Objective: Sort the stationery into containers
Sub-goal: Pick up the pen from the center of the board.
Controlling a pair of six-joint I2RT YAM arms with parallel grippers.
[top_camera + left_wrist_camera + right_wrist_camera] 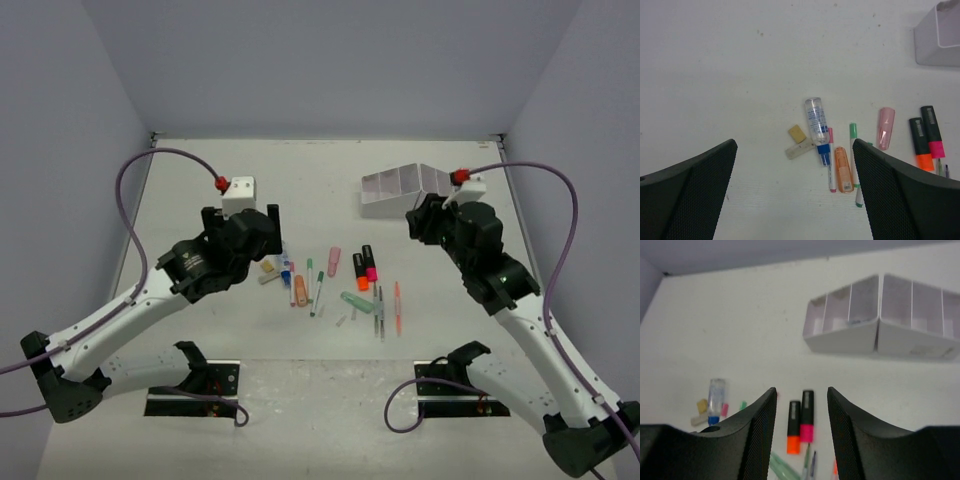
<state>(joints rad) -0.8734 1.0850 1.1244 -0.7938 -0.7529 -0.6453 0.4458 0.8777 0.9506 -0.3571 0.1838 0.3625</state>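
My left gripper hangs over the matte white table. Its black, mesh-textured fingers are spread wide with nothing between them. Just ahead of the gap lie a small tan block and a flat grey block, close against each other. Next to them, toward the right finger, is a clear bottle, cylindrical, with its blue cap pointing back at the tool. A thin pink-capped pen lies along that cap, and a rounded, translucent orange eraser sits just beside the pen. A green-capped pen runs down to its lower end just left of the right finger. Beyond that finger are a glossy pink eraser and two stubby black-bodied markers side by side, the orange highlighter and the pink highlighter. My right gripper holds its fingers apart by a narrower gap, also empty. The two highlighters lie straight ahead of that gap. A mint-green eraser shows below it, partly hidden by the left finger. Well ahead and to the right stands the white organizer, slanted, with joined box compartments, thin dividers and a bend in the middle. In the overhead view a red pen lies at the right edge of the scatter.
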